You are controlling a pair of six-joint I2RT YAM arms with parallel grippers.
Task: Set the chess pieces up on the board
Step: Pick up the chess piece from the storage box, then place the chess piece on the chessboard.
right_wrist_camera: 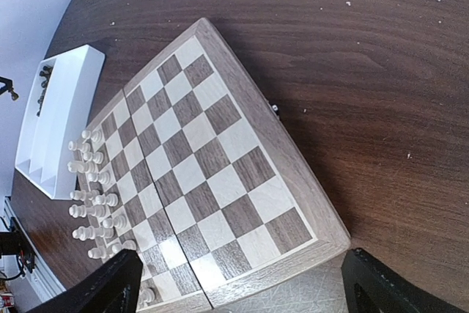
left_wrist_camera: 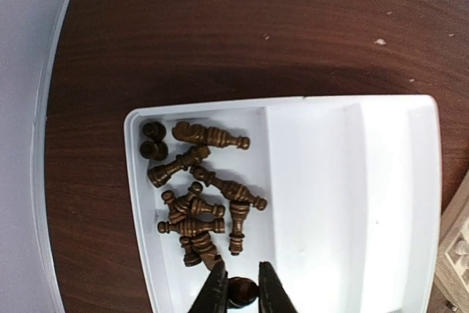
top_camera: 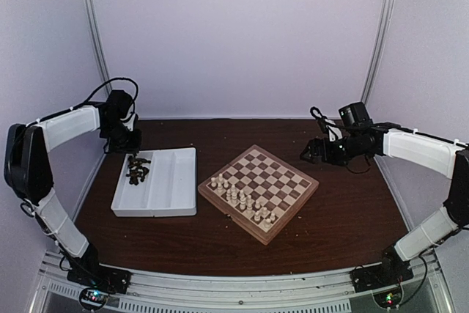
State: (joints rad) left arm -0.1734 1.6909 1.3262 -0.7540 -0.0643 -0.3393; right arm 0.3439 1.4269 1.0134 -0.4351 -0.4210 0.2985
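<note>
A long white plastic tray (top_camera: 172,181) with raised walls, split lengthways into compartments, lies on the left of the dark brown wooden table (top_camera: 344,210). Just to its right stand small cream-white chess figures (top_camera: 242,197) in two close rows - all upright, as far as I can tell. Pale specks (right_wrist_camera: 347,4) dot the tabletop. Plain lilac-white walls (top_camera: 234,34) close it in, with slim metal posts (top_camera: 89,12) at the corners - and a ribbed metal rail (top_camera: 242,284) along the near edge.
</note>
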